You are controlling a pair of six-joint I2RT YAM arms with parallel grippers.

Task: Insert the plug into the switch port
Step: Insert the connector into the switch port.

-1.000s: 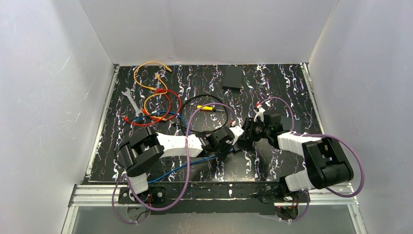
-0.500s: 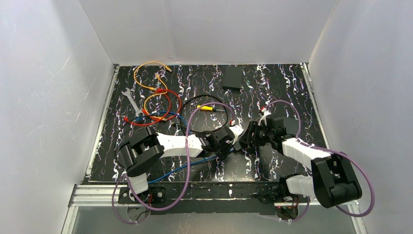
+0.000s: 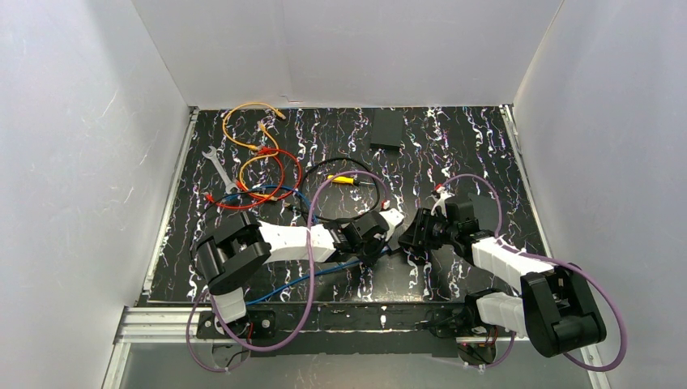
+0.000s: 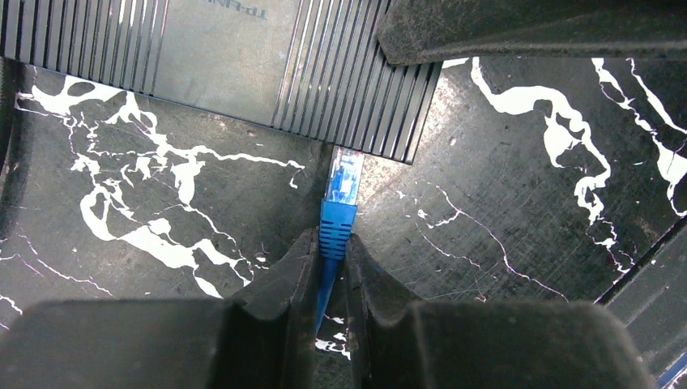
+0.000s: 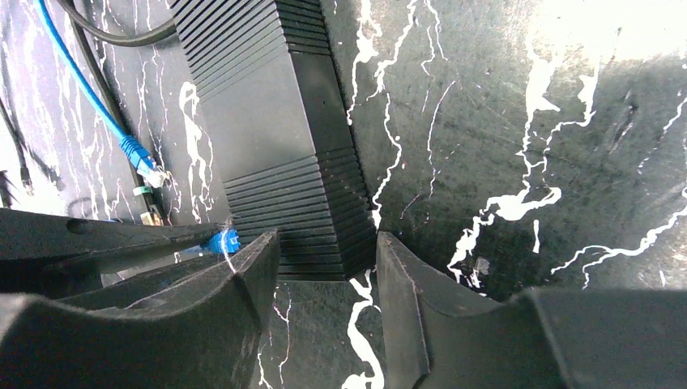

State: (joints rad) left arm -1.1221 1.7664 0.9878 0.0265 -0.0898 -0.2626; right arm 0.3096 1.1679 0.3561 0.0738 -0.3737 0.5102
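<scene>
Plug (image 4: pixel 341 180) is a clear plastic tip on a ribbed blue boot. The left gripper (image 4: pixel 330 247) has it pinched narrow right behind that boot, with the blue cable (image 4: pixel 323 298) running back between the matte black fingers. Its tip sits right against the edge of the switch (image 4: pixel 219 57), close to one corner; can't tell from here if it's actually in a port. Switch is a dark boxy thing, smooth flat middle with fine grooves at both ends, lying on the table (image 4: pixel 502 203), which is glossy black with white marble-ish veins.

Right wrist view gives the other side: the right gripper (image 5: pixel 324 255) straddles one short end of the switch, jaws partway apart, fingers right at its sides. Squeezing or just bracketing, can't tell. It also catches a second plug (image 5: pixel 146 166) lying loose near the switch. Top view mostly hides the switch under both grippers but shows a wrench (image 3: pixel 217 168) and a black box (image 3: pixel 386 128) farther back.
</scene>
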